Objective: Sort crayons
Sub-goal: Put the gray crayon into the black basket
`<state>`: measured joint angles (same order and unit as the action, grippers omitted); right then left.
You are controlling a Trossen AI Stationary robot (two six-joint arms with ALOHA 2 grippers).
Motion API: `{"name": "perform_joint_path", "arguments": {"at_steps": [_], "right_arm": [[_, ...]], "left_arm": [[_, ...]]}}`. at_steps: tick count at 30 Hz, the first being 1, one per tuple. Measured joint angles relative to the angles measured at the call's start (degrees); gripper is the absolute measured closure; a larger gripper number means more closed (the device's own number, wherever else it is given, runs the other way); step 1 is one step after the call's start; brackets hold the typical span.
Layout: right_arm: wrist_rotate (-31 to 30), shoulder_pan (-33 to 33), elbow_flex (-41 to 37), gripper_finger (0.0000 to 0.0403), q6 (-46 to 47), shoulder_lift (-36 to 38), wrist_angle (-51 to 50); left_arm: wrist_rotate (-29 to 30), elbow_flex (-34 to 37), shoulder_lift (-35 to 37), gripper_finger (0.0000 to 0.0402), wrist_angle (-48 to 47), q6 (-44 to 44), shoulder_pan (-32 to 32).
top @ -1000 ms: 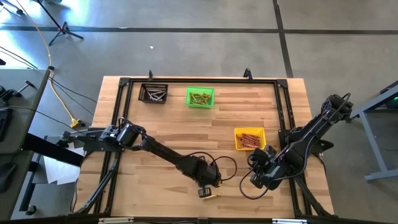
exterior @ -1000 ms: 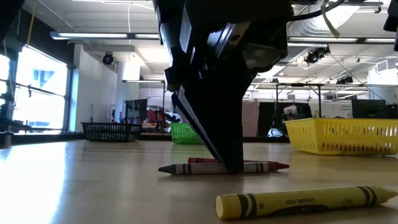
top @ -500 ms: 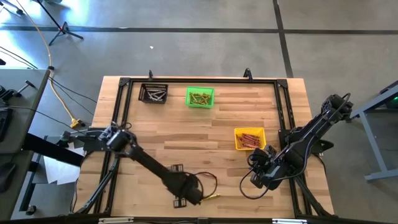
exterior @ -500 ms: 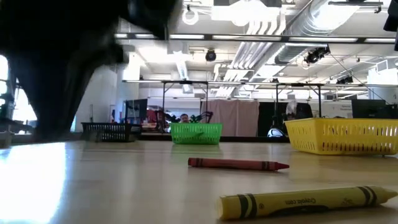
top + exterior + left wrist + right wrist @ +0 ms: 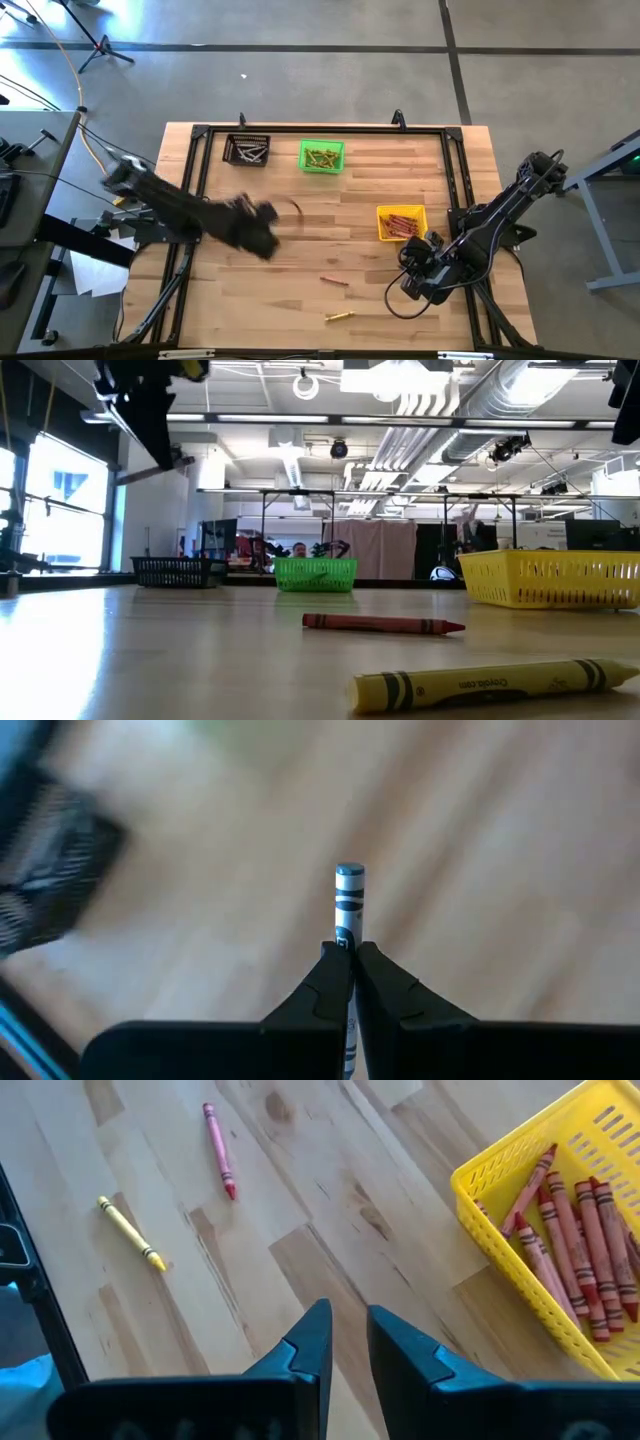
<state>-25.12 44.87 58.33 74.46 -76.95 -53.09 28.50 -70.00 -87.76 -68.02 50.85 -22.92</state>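
Wooden table (image 5: 300, 260), black bin (image 5: 246, 151) far left. Left gripper (image 5: 349, 960) above table's left half, pinched shut on grey crayon (image 5: 348, 895). Red crayon (image 5: 334, 281) and yellow crayon (image 5: 338, 316) lying loose mid-table. Right gripper (image 5: 345, 1340) near yellow bin (image 5: 401, 223), slightly parted, empty.

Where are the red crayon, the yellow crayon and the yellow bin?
red crayon (image 5: 383, 624), low view, middle of its wrapper
yellow crayon (image 5: 490, 685), low view, middle of its label
yellow bin (image 5: 382, 226), high view, left wall
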Motion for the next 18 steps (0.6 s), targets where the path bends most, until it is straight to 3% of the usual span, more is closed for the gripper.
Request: {"name": "perform_joint_path", "arguments": {"at_steps": [7,12,15,18], "right_arm": [[-3.35,-0.59,0.00,0.0350,0.02,0.00,-0.21],[-7.43,-2.38,0.00,0.0350,0.02,0.00,-0.04],[-10.61,-4.28,0.00,0.0350,0.02,0.00,-0.07],[-13.04,-6.85,0.00,0.0350,-0.01,0.00,-0.18]], "left_arm": [[14.00,18.84,27.58,0.0401,7.32,4.59,13.84],[20.51,26.63,41.38,0.0401,17.47,-3.34,25.24],[20.42,30.59,45.48,0.0401,28.35,-15.05,33.20],[13.52,34.58,45.95,0.0401,40.15,-26.60,42.54]]}}
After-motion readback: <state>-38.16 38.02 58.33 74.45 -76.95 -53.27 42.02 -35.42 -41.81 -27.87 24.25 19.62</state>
